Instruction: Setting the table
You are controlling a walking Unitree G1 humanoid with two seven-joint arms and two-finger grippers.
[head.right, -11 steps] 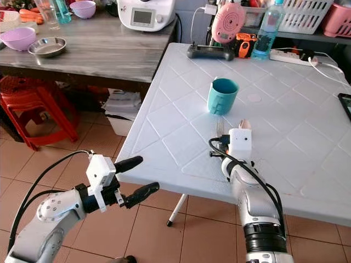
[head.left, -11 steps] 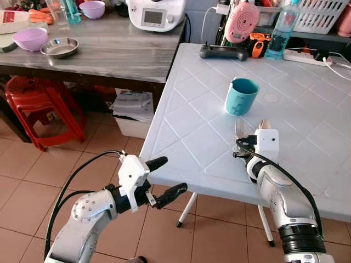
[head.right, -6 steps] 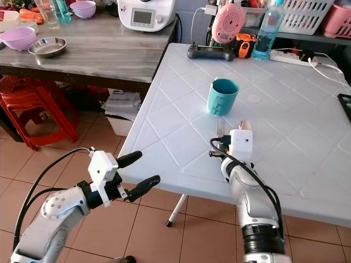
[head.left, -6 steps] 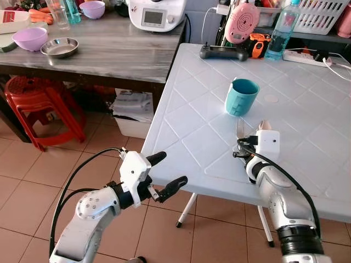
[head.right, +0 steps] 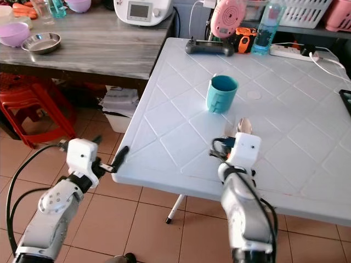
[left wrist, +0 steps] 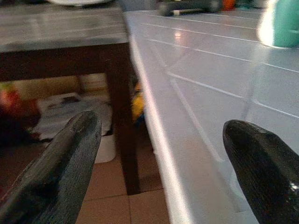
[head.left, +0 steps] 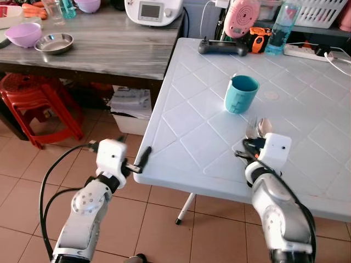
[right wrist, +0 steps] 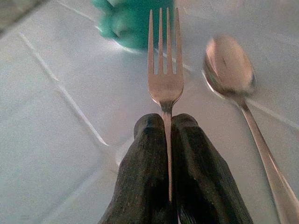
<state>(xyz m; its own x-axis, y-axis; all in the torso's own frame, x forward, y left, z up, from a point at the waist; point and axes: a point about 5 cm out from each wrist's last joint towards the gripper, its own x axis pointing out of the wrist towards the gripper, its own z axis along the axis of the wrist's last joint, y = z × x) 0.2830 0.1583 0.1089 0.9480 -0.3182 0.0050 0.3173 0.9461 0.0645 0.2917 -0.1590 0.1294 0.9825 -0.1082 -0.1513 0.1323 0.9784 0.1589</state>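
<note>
The floor (head.left: 33,181) is laid with reddish-brown square tiles with dark grout lines. A white plastic bench (head.left: 192,137) with a raised diamond pattern stands on thin white legs and runs off to the right. Beside it on the left stands a second bench (head.left: 109,49) with a grey streaked wooden top and a dark frame. Under that one sits a red plastic stool (head.left: 33,104), and next to it a white tub (head.left: 131,107) stuffed with papers. Behind the white bench a shelf (head.left: 323,30) runs along the back, with a white basket (head.left: 323,11) on it. Soft, even light falls over the room, and the white top shines faintly.
</note>
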